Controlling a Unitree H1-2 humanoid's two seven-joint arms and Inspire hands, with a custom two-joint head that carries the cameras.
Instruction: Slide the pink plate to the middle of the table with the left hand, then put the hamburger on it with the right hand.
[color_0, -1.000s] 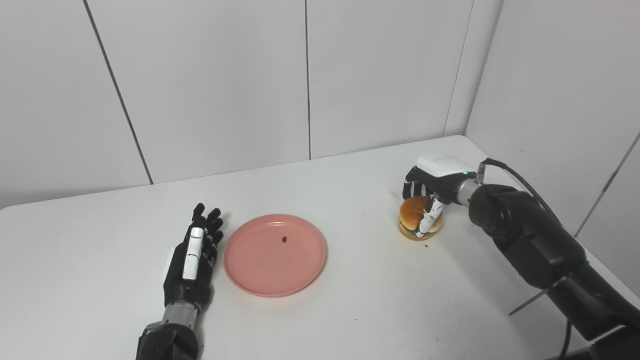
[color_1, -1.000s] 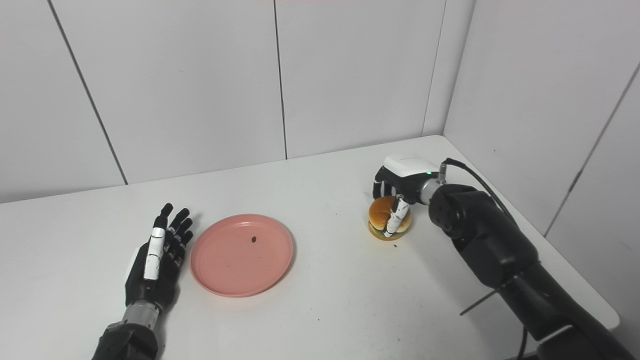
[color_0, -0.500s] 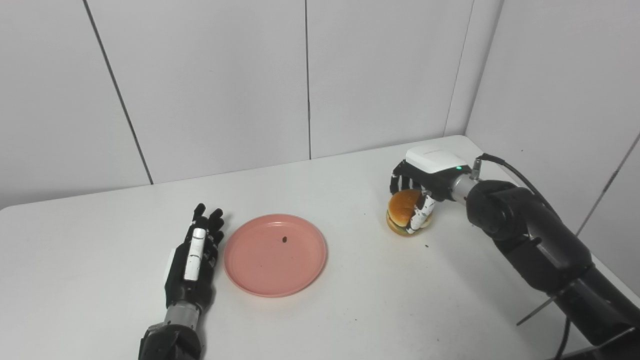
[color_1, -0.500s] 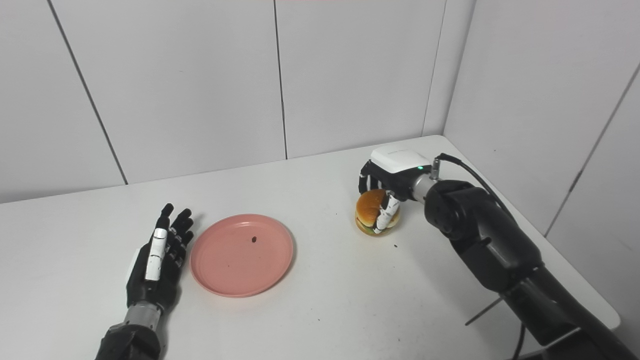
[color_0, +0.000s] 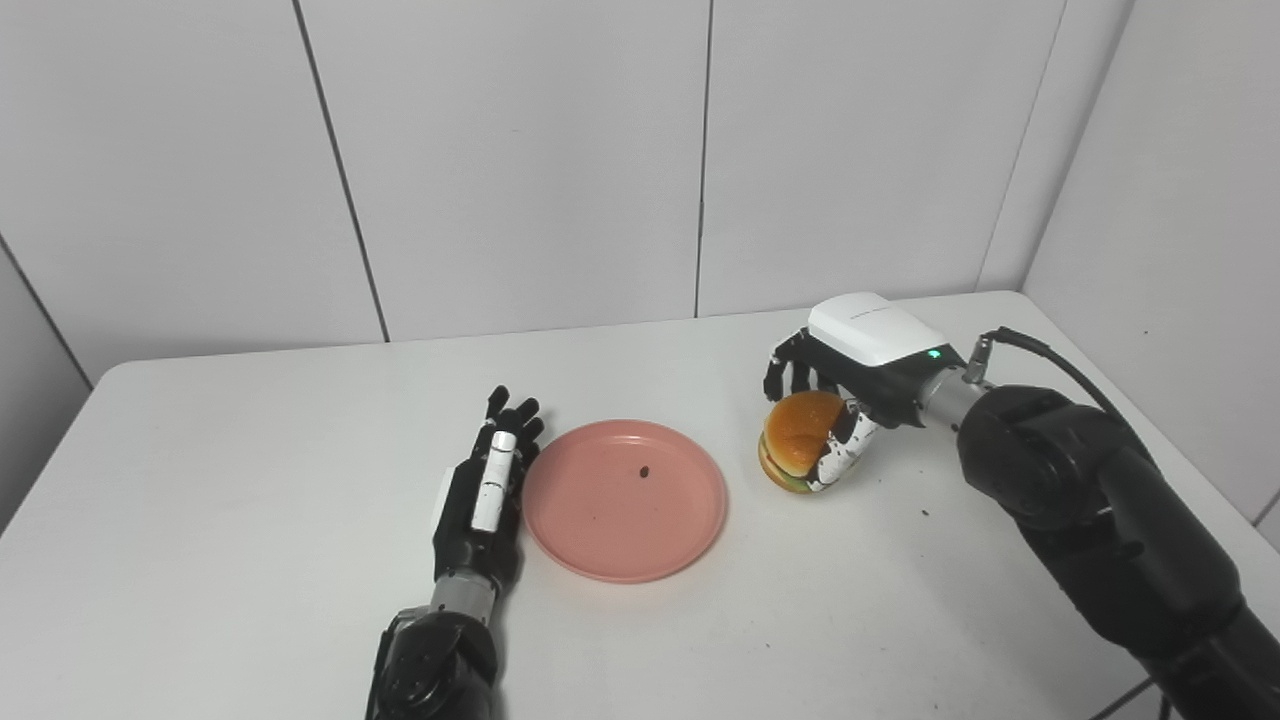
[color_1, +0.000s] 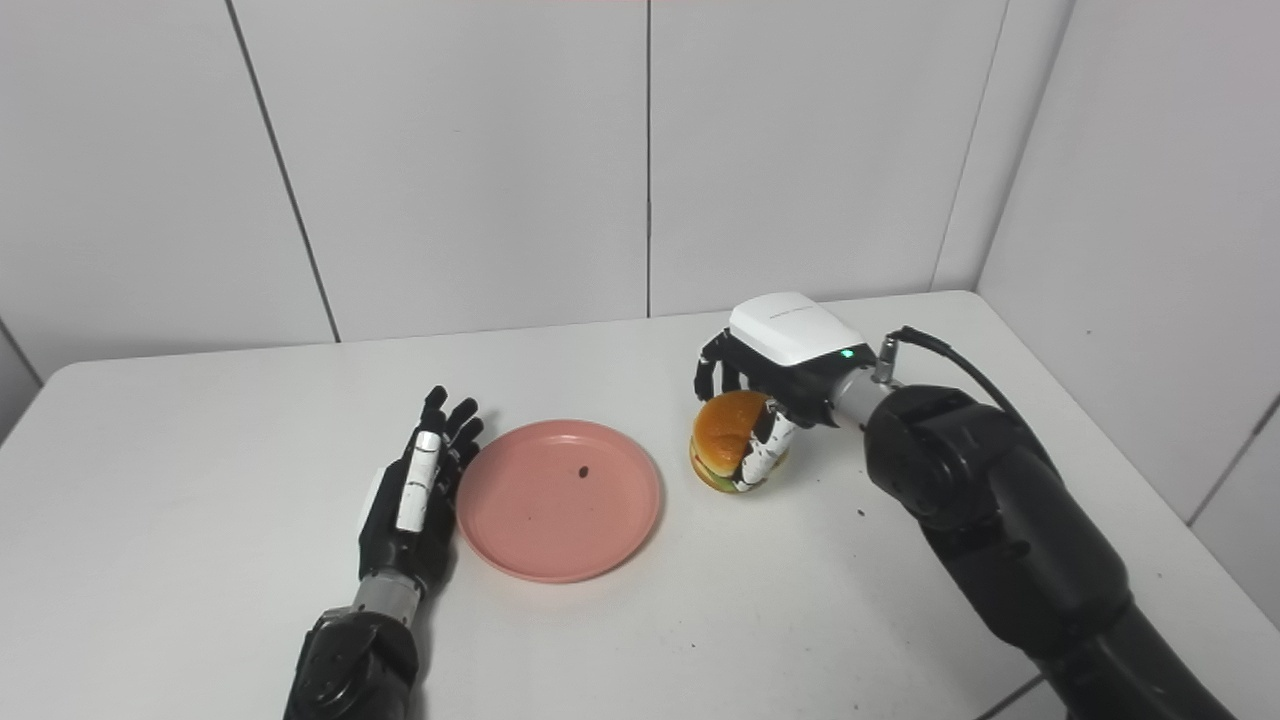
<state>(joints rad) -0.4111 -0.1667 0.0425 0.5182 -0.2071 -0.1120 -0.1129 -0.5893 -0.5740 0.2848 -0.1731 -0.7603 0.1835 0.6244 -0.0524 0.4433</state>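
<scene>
The hamburger (color_0: 803, 454) is in the right hand (color_0: 838, 400). The fingers are wrapped around the bun, and the burger looks lifted a little off the table (color_0: 250, 520), just to the right of the pink plate (color_0: 625, 500). The plate sits near the middle of the table, so the sliding part looks done. A small dark speck (color_0: 644, 471) lies on the plate.

The step now is bringing the burger over. Next the right hand needs to carry it a bit more to the left, over the plate, lower it and let go.

The left hand (color_0: 483, 495) stands on its edge with fingers pointing forward, holding nothing, right beside the plate's left edge. I cannot tell if it touches the plate.

The fingers hide part of the burger, so it is hard to see if its bottom is clear of the table.
</scene>
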